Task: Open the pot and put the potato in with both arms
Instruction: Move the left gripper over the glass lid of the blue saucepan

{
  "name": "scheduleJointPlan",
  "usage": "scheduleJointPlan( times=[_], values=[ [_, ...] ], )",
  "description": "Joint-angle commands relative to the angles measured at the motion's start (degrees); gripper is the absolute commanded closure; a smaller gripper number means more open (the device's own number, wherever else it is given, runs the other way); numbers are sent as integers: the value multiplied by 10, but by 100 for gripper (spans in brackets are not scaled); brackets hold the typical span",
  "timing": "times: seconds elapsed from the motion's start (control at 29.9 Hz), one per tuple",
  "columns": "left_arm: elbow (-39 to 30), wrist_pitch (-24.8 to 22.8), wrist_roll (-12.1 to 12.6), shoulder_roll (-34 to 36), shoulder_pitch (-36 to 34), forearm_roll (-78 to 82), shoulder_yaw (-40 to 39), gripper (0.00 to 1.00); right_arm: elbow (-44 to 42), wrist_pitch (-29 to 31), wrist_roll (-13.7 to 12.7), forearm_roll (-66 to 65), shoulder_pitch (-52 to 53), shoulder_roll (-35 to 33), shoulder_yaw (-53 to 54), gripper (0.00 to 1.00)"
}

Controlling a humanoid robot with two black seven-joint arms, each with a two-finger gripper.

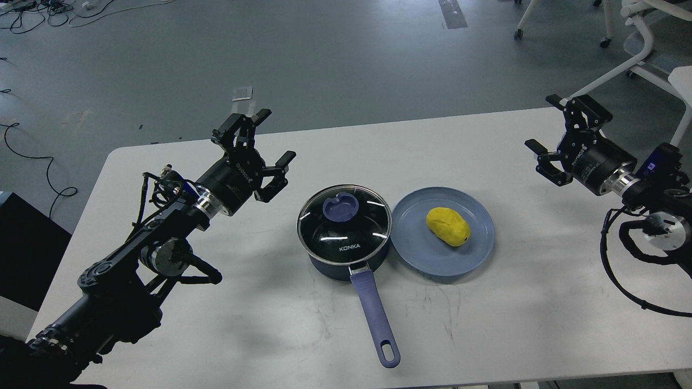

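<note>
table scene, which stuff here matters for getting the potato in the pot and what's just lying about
For the job:
pot with its glass lid on
potato
left tool and right tool, both open

Just about:
plate under the potato
floor cables
white chairs

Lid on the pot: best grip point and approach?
Grip the blue knob at the centre of the glass lid, coming straight down from above. It is the only raised part; the lid sits flat and closed on the pot. The open left gripper is nearer.
</note>
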Motion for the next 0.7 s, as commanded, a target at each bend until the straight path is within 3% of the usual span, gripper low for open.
scheduleJointPlan(
  times=[0.0, 0.33, 0.53, 0.67],
  values=[
    [-1, 3, 1, 1, 5, 1, 0, 2, 1, 0, 0, 0, 1, -1, 0, 0],
    [-1, 0, 5, 14, -8, 1, 5, 2, 1, 0, 0, 0, 1, -6, -1, 0],
    [-16, -20, 5, 73, -75, 35, 12, 2, 2, 0, 0, 0, 1, -8, -1, 0],
    [-99, -20, 1, 130, -108, 165, 19, 2, 3, 0, 0, 0, 1, -11, -1, 0]
  ],
)
